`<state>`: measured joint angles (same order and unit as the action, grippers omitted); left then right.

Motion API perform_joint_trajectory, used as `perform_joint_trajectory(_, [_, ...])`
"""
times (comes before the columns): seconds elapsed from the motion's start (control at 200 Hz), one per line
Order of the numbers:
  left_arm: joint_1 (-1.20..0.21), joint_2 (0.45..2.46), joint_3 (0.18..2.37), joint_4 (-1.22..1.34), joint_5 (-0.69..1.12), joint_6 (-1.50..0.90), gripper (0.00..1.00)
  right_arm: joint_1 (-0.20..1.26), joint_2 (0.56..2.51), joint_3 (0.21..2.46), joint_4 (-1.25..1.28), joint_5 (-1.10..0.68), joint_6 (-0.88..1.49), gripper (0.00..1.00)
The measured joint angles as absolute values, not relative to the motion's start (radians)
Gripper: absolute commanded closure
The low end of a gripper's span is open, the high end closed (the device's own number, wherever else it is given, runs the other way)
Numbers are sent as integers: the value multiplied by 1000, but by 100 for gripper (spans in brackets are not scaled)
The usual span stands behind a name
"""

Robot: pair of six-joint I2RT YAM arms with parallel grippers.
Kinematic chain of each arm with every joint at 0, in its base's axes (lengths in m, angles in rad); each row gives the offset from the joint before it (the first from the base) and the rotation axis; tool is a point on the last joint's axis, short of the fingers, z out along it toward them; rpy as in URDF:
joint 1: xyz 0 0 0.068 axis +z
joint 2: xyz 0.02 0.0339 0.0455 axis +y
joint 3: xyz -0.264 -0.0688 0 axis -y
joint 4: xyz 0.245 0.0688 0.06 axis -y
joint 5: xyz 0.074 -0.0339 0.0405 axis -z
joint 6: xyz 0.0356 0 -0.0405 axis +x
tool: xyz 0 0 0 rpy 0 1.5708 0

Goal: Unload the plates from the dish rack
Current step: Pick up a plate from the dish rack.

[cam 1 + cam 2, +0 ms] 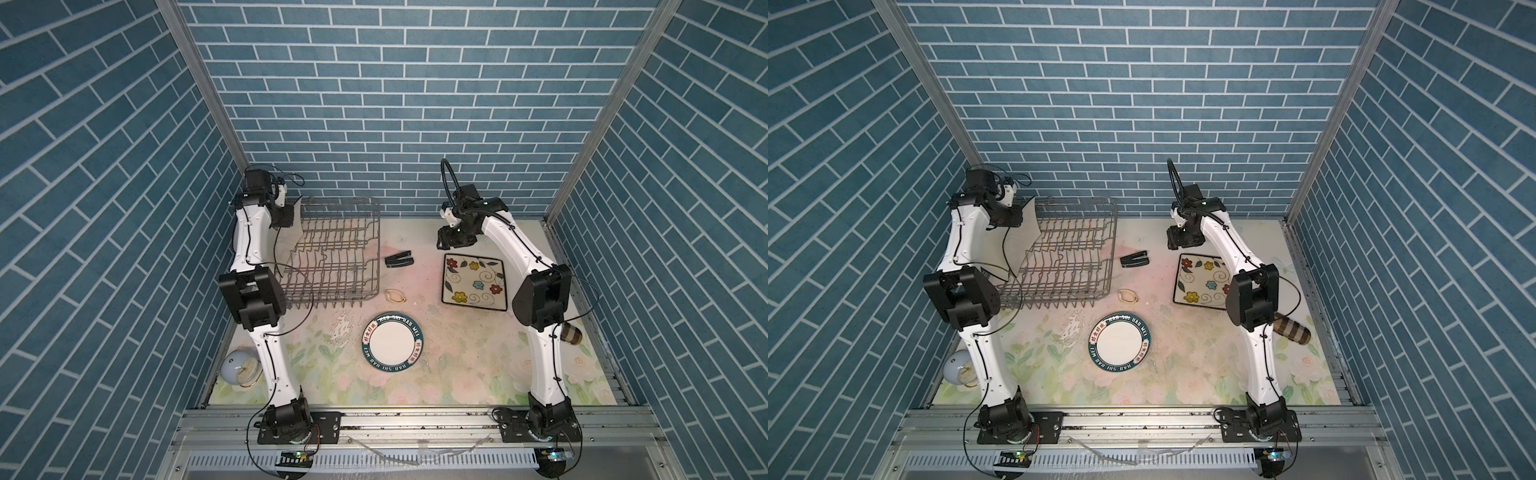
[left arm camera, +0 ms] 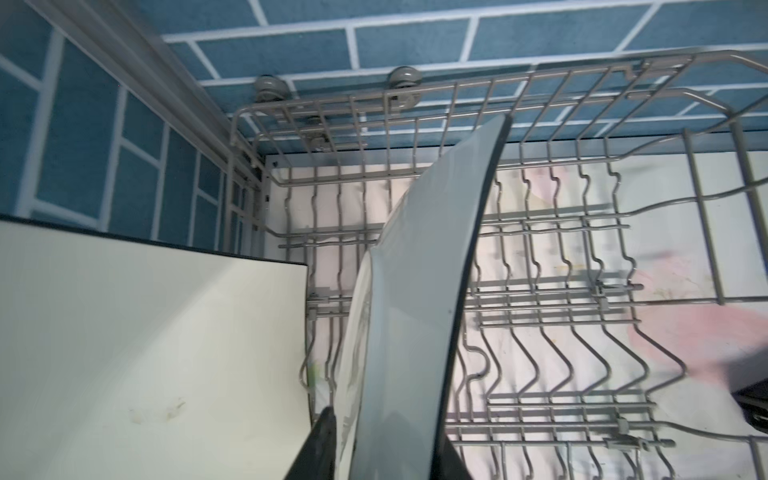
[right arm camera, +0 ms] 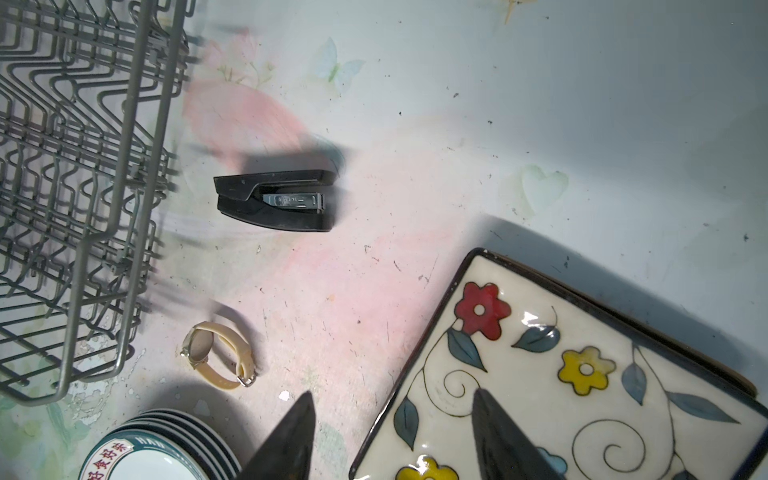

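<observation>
Dish rack (image 1: 336, 253) on scuffed floral tabletop (image 1: 457, 357); blue brick walls (image 1: 374, 83).

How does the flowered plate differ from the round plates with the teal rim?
The flowered plate is square; the round plates are circular. The flowered plate bears coloured flowers; the round plates are plain white inside a lettered rim. Both lie flat on the table, outside the dish rack.

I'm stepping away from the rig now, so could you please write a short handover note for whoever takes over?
Left gripper: straddles a black-edged cream plate standing in the dish rack; grip unclear.
Right gripper: open, empty, over the flowered plate's edge.
Done: flowered plate and the stack of round plates lie on the table.
To do: that cream plate and the second cream plate beside it.
</observation>
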<state>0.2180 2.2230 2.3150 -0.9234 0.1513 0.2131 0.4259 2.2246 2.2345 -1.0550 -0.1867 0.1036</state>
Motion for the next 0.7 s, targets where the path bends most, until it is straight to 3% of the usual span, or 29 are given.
perform_joint_trajectory(0.37, [212, 2223, 2315, -928, 170, 209, 67, 426, 2152, 2138, -1008, -183, 104, 39])
perform_joint_trajectory(0.525, [212, 2228, 2323, -917, 131, 251, 85, 426, 2135, 2094, -986, -182, 104, 39])
perform_joint_trajectory(0.7, [249, 2234, 2334, -898, 85, 247, 88, 426, 2133, 2066, -966, -182, 104, 39])
